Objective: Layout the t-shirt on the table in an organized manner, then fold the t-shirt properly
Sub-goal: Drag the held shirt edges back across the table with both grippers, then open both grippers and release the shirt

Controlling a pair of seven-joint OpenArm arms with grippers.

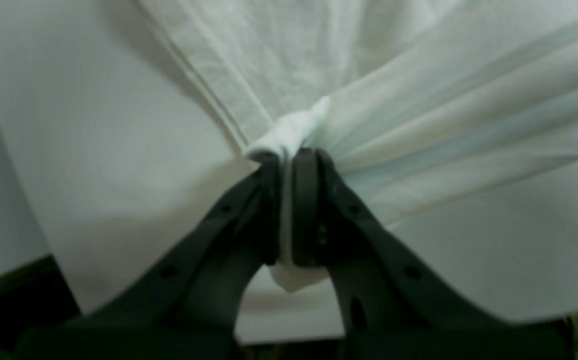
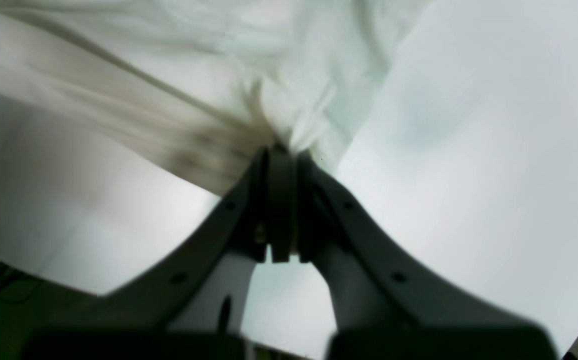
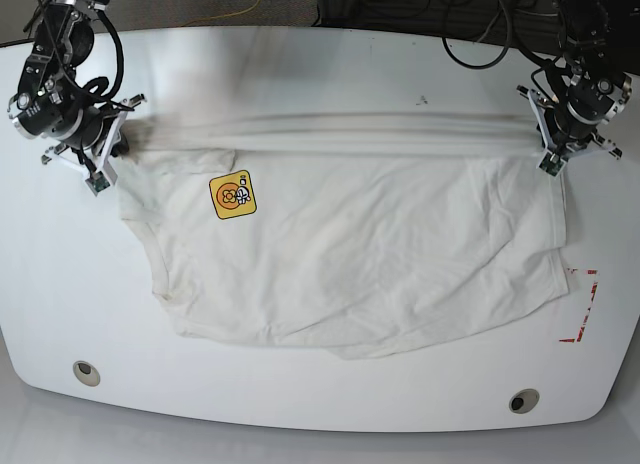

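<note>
Your left gripper (image 1: 289,160) has its dark fingers (image 1: 306,200) clamped on a bunched corner of the large off-white cotton t-shirt (image 3: 360,254). Your right gripper (image 2: 281,152) pinches the opposite corner. The shirt hangs stretched between them, its lower part draped on the glossy white surface (image 3: 300,404).

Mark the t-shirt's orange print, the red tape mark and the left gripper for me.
t-shirt (image 3: 232,195), base view: the orange square print.
red tape mark (image 3: 582,304), base view: its right side.
left gripper (image 1: 287,161), left wrist view: between the fingertips pinching cloth.
</note>
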